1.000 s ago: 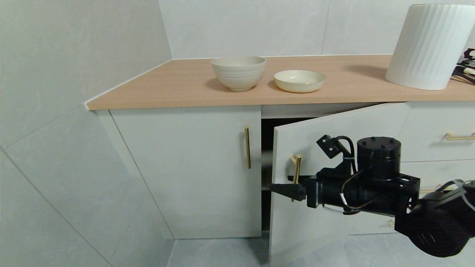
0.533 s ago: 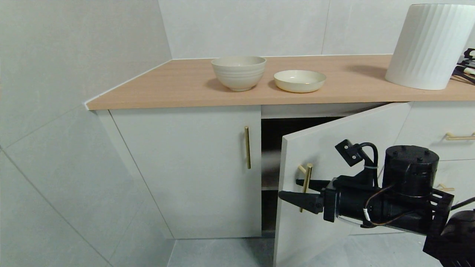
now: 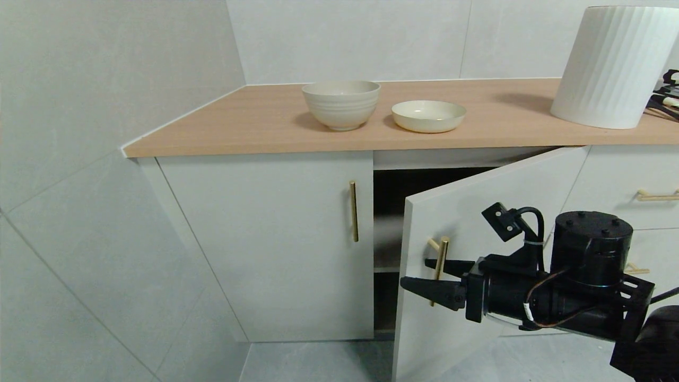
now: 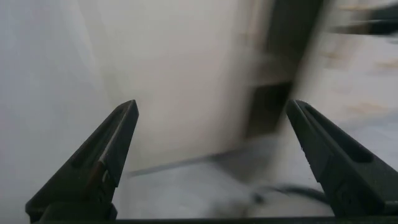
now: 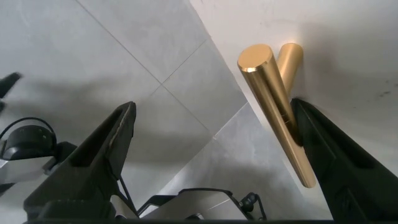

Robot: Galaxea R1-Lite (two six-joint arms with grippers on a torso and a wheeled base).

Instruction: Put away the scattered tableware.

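A pale tiled kitchen corner holds a wood-topped bench (image 3: 254,127) over white cabinets. The landmark here is the open cabinet door (image 3: 477,201), swung partway out from under the bench.

Nearest, the right gripper (image 3: 414,271) sits level at this door's vertical brass handle (image 3: 440,260). Its black fingers are spread apart, one on each side of the bar. In the right wrist view the handle (image 5: 273,118) lies against one finger, with a wide gap to the other, so the right gripper (image 5: 212,106) is not clamped on it.

The left gripper (image 4: 211,106) also has its fingers spread wide and holds nothing. Its view of the cabinet fronts is blurred.

Behind the open door is a dark cabinet interior with a shelf (image 3: 386,268). To the door's left is a closed cabinet door (image 3: 265,239) with its own brass handle (image 3: 353,210).

Above the open door, on the bench, stand the tableware pieces. A deep ribbed cream bowl (image 3: 341,104) sits up and to the left, and a shallow cream dish (image 3: 428,115) sits just beside it, apart. Farther right, above the door's hinge side, stands a tall white ribbed container (image 3: 615,66).
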